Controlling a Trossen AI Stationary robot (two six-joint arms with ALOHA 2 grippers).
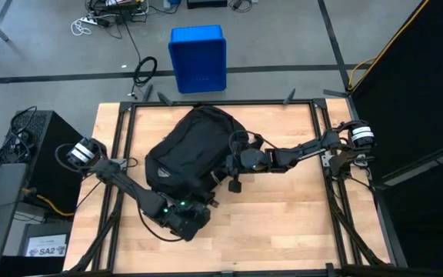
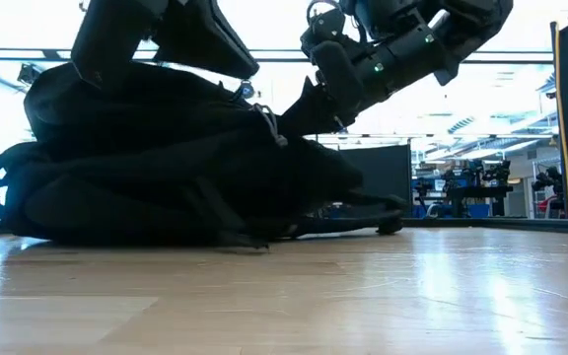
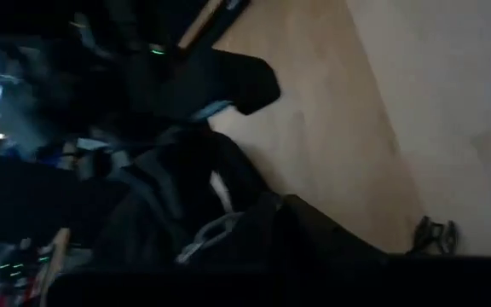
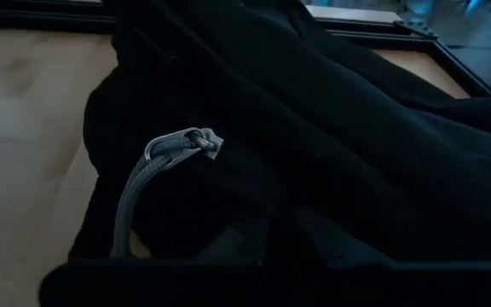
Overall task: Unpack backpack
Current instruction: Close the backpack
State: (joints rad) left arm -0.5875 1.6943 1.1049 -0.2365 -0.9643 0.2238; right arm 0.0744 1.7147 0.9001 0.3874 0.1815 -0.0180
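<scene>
The black backpack point(image 1: 189, 148) lies on its side on the wooden table, left of centre; in the low view it is a dark mound point(image 2: 166, 177). My right gripper point(image 1: 231, 168) reaches in from the right to the backpack's right side and is shut on a grey zipper pull cord point(image 4: 147, 183). My left gripper point(image 1: 198, 206) is shut at the backpack's near edge. Its wrist view shows dark fabric and a grey loop point(image 3: 205, 237) just ahead of its fingers. My left gripper is shut at the backpack's near edge point(image 1: 194, 196), coming from the near left. Its own fingers and the dark fabric hide the place of contact, so which part it has cannot be told. My right gripper pinches the free end of the grey pull cord point(image 4: 122, 243), coming nearly level from the table's right. The cord curves from the fingers to the zipper slider point(image 4: 205, 141). The backpack stays on the table.
A blue crate point(image 1: 198, 58) stands on the floor beyond the far edge. Black frame rails point(image 1: 221, 102) run round the table. A dark case with cables point(image 1: 37, 150) stands off the left side. Bare wood point(image 1: 291, 223) lies at the near right.
</scene>
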